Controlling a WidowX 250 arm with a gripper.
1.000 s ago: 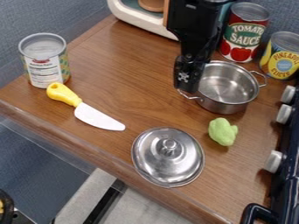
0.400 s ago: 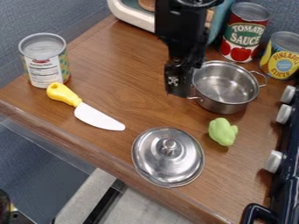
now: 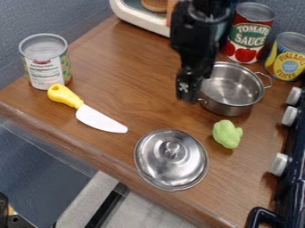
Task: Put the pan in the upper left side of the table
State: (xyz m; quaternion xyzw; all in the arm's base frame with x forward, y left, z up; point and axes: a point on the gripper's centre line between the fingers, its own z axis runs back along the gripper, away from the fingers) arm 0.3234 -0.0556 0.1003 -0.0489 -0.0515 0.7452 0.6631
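The black gripper (image 3: 189,95) hangs at the left side of the silver pan (image 3: 233,89), by the pan's left handle, and covers part of its left rim. Whether it holds the handle cannot be told. The pan stands upright and empty on the wooden table (image 3: 119,80), right of the middle, with its right handle pointing toward the cans.
A silver lid (image 3: 171,160) lies in front, with a green toy piece (image 3: 227,134) to its right. A yellow-handled knife (image 3: 98,118) and a can (image 3: 46,62) are at left. Tomato (image 3: 249,33) and pineapple cans (image 3: 286,56) stand behind; a stove (image 3: 292,160) borders the right.
Over the last second the gripper shifted left, then back slightly right toward the pan's left handle. The pan and the other objects have stayed in place.
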